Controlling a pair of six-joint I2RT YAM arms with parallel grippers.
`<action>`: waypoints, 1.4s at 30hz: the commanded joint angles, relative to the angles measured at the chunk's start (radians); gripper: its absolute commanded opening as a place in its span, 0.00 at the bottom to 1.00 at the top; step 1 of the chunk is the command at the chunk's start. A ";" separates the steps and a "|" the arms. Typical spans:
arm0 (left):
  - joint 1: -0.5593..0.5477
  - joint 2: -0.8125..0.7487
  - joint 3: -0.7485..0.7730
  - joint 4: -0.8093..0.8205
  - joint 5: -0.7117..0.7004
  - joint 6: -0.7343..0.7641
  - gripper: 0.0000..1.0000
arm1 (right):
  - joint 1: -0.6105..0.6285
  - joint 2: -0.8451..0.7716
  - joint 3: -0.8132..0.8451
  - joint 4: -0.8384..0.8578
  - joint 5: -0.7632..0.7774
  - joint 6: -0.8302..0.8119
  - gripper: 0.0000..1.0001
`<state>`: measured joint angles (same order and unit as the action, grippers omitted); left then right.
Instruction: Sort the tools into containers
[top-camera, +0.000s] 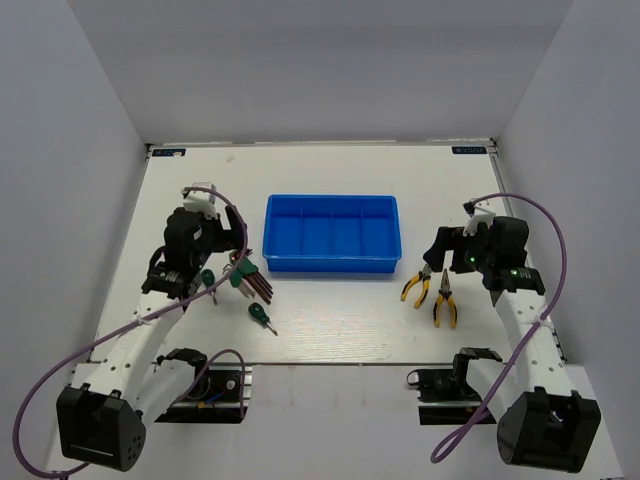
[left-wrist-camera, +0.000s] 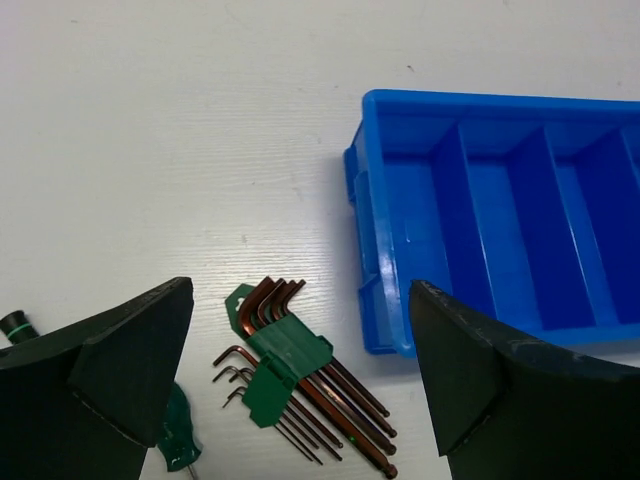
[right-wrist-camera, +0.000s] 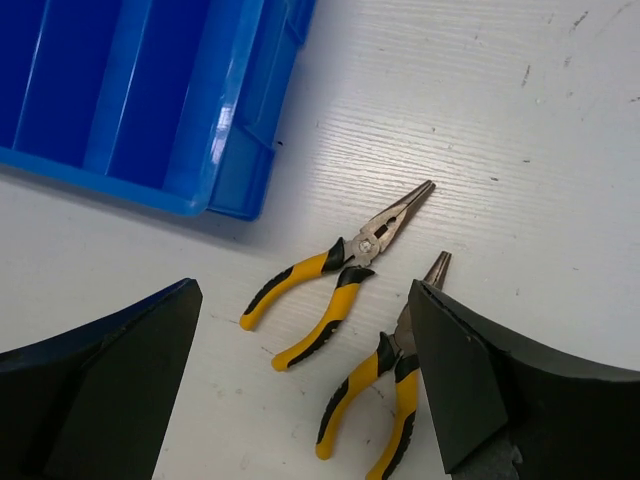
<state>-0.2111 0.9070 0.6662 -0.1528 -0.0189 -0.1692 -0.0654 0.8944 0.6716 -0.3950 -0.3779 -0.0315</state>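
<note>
The blue tray (top-camera: 333, 233) with internal dividers stands at the table's middle, and its compartments hold nothing. The hex key set (top-camera: 252, 278) in its green holder lies off the tray's left front corner. My left gripper (top-camera: 230, 262) hovers open above the hex key set (left-wrist-camera: 295, 375), a finger on either side. One green screwdriver (top-camera: 207, 279) lies by the left gripper (left-wrist-camera: 300, 305), the other (top-camera: 262, 317) nearer the front. Two yellow-and-black pliers (top-camera: 417, 286) (top-camera: 444, 304) lie right of the tray. My right gripper (top-camera: 438, 260) is open above them (right-wrist-camera: 335, 270) (right-wrist-camera: 380, 395).
White walls enclose the table on three sides. The tray's left end (left-wrist-camera: 400, 200) shows in the left wrist view and its right corner (right-wrist-camera: 230, 120) in the right wrist view. Purple cables loop from both arms.
</note>
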 joint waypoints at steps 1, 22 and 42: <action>0.004 0.001 0.042 -0.033 -0.081 -0.036 0.98 | -0.005 -0.008 0.048 0.007 0.033 0.007 0.90; 0.004 0.084 0.104 -0.350 -0.174 -0.268 0.36 | -0.008 0.026 0.066 -0.087 0.040 -0.139 0.91; -0.065 0.233 0.102 -0.556 0.102 -0.457 0.69 | -0.005 0.008 0.097 -0.108 0.093 -0.104 0.78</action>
<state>-0.2520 1.1645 0.7837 -0.6697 0.0181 -0.5995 -0.0715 0.9180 0.7185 -0.4995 -0.2913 -0.1394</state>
